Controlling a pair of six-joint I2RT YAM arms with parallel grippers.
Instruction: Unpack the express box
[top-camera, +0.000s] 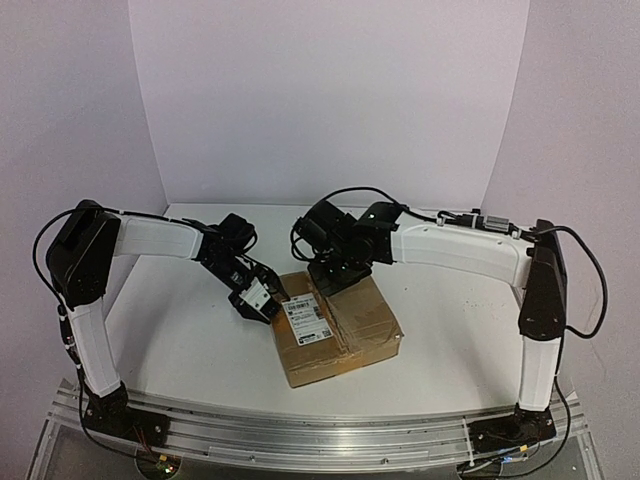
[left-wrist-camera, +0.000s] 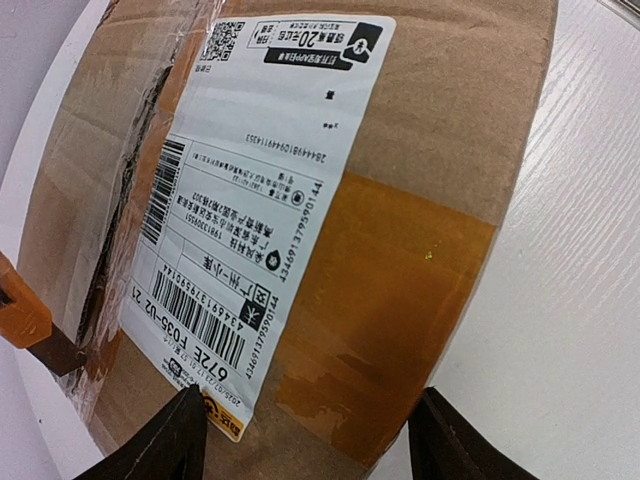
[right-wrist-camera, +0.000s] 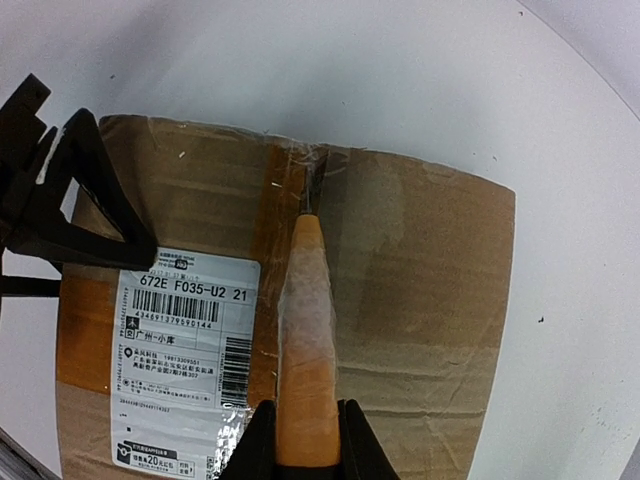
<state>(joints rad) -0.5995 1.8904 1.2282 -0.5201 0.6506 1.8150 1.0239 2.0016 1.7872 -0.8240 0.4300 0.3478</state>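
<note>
Right gripper (right-wrist-camera: 303, 425) clamped tight on an orange-handled cutter (right-wrist-camera: 305, 300); left gripper (top-camera: 268, 303) spread wide at a corner of the express box (top-camera: 345, 335).
Cutter's dark blade (right-wrist-camera: 310, 195) lies on the taped centre seam (right-wrist-camera: 318, 165), close to the box edge whose corner the left gripper straddles; its tip is lost under glossy tape (right-wrist-camera: 290, 165), so depth cannot be judged. In the top view the right gripper hides the cutter and part of the box's far edge. Left fingers (left-wrist-camera: 185, 445) are cut off by the frame bottom; contact with the cardboard cannot be confirmed. Box lies flat in the middle of the table (top-camera: 190, 350) between the arms, slightly askew; roughly square, its seam and the white label's (right-wrist-camera: 185, 360) long side run far to near, slanting toward the robot's right.
</note>
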